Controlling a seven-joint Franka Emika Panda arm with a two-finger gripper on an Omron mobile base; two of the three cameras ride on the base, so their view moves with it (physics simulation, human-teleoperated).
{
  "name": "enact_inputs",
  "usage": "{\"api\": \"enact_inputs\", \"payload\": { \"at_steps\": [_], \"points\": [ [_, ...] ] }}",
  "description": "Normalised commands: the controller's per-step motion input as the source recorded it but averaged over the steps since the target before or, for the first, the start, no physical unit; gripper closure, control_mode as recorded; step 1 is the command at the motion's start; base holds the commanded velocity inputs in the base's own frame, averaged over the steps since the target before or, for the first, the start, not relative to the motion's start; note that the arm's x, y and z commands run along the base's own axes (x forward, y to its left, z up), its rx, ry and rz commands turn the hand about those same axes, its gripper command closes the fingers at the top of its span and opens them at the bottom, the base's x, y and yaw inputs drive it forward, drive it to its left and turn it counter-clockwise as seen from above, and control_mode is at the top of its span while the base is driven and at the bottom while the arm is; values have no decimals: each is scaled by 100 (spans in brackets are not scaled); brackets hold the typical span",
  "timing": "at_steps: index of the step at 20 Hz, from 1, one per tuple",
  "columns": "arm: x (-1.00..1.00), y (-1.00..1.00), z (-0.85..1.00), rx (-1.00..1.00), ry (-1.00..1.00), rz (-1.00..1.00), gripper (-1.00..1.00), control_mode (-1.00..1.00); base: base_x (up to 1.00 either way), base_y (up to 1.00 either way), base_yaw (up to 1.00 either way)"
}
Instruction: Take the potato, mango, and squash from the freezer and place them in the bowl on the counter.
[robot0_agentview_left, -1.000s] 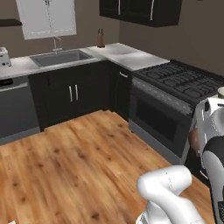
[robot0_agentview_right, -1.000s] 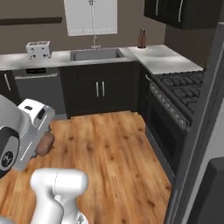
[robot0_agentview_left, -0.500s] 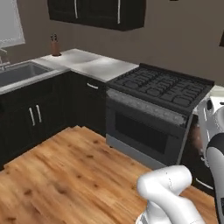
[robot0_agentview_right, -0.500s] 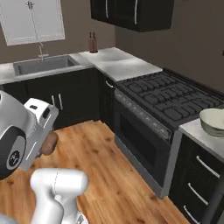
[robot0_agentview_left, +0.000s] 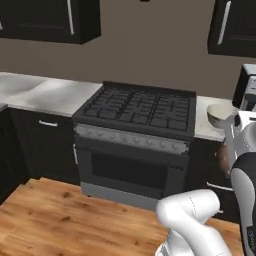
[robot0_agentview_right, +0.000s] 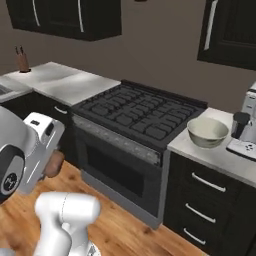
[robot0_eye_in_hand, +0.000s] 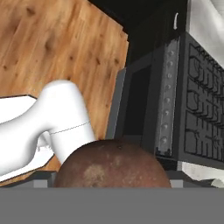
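a wood plank floor (robot0_agentview_left: 55, 215) runs up to a black gas stove (robot0_agentview_right: 142, 112), with pale stone tabletop (robot0_agentview_right: 222, 155) on either side and dark wall cabinets (robot0_agentview_left: 47, 20) above. the right base view shows the cream bowl (robot0_agentview_right: 207, 131) on the tabletop just right of the stove, beside a coffee machine (robot0_agentview_right: 245, 125) — the hand view instead shows a brown potato (robot0_eye_in_hand: 112, 168) pressed close at the jaws, which grip it

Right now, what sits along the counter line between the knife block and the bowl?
In the right base view, the black gas stove lies between the knife block and the bowl, with a bare counter stretch before it.
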Motion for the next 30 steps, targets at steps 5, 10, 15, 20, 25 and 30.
{"api": "enact_inputs", "payload": {
  "at_steps": [5,10,15,20,25,30],
  "points": [
    [0,0,0,0,0,0,100,100,100,-53,-6],
    [0,0,0,0,0,0,100,100,84,-74,-10],
    [0,0,0,0,0,0,100,100,55,0,-40],
    [0,0,0,0,0,0,100,100,6,-4,-49],
    [0,0,0,0,0,0,100,100,62,3,-29],
    [0,0,0,0,0,0,100,100,88,-1,-7]
  ]
}}
